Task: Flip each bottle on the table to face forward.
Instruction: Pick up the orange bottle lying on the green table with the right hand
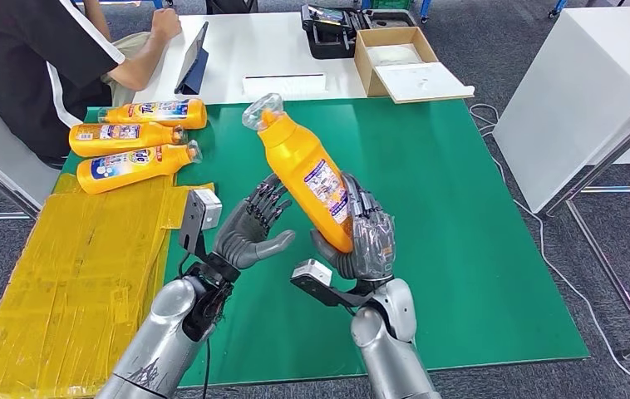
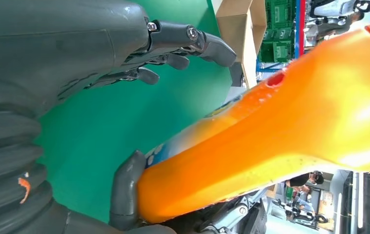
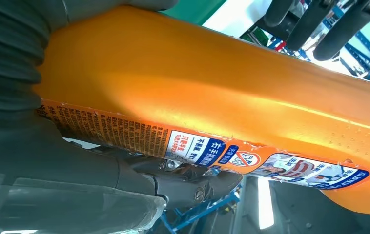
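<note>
Green desk (image 1: 478, 249), yellow sheet (image 1: 71, 274) at left, grey carpet. Orange detergent bottle (image 1: 307, 170), small-print label up, tilted above desk, gripped by right hand (image 1: 361, 237); left hand (image 1: 253, 229) fingers spread, empty.

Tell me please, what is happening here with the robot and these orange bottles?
The right robot hand holds one orange bottle tilted above the green mat, cap pointing away from the robot. The left robot hand is open beside it, fingers spread. Three more bottles lie on their sides at the mat's far left corner. A person sits behind them.
</note>
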{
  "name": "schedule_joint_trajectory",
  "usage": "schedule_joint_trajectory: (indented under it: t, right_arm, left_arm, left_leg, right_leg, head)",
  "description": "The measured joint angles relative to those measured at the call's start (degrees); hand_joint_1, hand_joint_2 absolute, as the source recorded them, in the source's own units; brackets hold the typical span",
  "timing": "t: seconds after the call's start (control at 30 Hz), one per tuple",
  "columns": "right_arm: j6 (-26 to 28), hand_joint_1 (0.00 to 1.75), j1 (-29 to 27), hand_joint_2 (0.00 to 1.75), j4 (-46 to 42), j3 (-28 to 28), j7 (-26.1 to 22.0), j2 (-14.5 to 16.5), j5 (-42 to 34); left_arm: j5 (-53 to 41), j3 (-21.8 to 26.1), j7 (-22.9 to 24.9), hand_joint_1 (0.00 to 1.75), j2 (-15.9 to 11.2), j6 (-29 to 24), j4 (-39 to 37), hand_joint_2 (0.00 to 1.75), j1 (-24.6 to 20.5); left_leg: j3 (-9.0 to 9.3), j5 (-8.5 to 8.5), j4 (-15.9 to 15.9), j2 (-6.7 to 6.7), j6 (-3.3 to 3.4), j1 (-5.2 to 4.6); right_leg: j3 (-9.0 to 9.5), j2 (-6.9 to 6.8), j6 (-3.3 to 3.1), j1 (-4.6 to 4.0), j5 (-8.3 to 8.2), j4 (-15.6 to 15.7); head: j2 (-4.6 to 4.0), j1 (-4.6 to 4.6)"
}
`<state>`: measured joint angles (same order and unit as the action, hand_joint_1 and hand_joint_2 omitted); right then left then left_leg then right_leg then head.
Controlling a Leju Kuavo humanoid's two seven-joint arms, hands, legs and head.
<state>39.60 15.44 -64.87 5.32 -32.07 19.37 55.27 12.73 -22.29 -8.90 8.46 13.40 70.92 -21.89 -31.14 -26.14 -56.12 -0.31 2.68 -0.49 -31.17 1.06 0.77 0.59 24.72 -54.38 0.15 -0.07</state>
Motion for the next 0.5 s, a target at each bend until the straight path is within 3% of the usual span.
schedule_joint_trajectory:
  t: [0.5]
  right_arm:
    - [0.00,1.75,0.71,1.75,2.81,4.27,3.51,0.02,1.91]
  left_arm:
    - [4.85,2.21,1.43,0.00,0.85,-1.23,-3.85,1.75,-2.48]
  left_leg:
    - [-0.01,0.01,0.00,0.00,0.00,0.00]
  right_leg:
    - [0.01,0.00,0.00,-0.01,0.00,-0.01]
  head:
    - [0.00,0.01]
